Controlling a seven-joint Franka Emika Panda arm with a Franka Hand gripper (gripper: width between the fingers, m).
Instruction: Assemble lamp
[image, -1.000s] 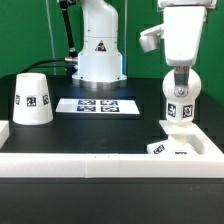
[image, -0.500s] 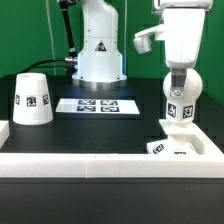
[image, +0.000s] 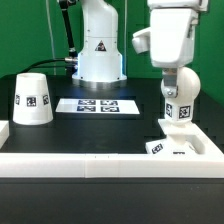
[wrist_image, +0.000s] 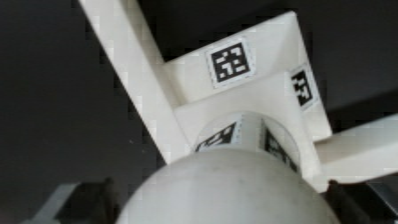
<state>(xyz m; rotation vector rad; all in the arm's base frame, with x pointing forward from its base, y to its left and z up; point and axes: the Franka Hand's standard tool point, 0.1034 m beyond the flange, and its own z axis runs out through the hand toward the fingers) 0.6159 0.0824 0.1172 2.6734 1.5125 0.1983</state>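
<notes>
From the exterior view, the hand (image: 177, 82) points straight down at that view's right, its fingers closing on the top of the bulb (image: 180, 100). The bulb is a smooth white ball on a short stem that carries a square tag. It hangs upright directly over the blocky white base (image: 168, 147); I cannot tell whether stem and base touch. The base sits in the corner of a white rail (image: 90, 162) on the matt black worktop (image: 125, 128). Well apart, at the view's left, the cone-shaped shade (image: 32, 98) stands wide end down, near the flat marker board (image: 98, 105).

The wrist view looks down past the bulb's (wrist_image: 222, 185) rounded dome, blurred and greyish. It shows the tags on the base's (wrist_image: 249, 90) flat upper faces and the rail (wrist_image: 128, 55) running beside the base. The fingers are dim shapes at the bottom corners here.
</notes>
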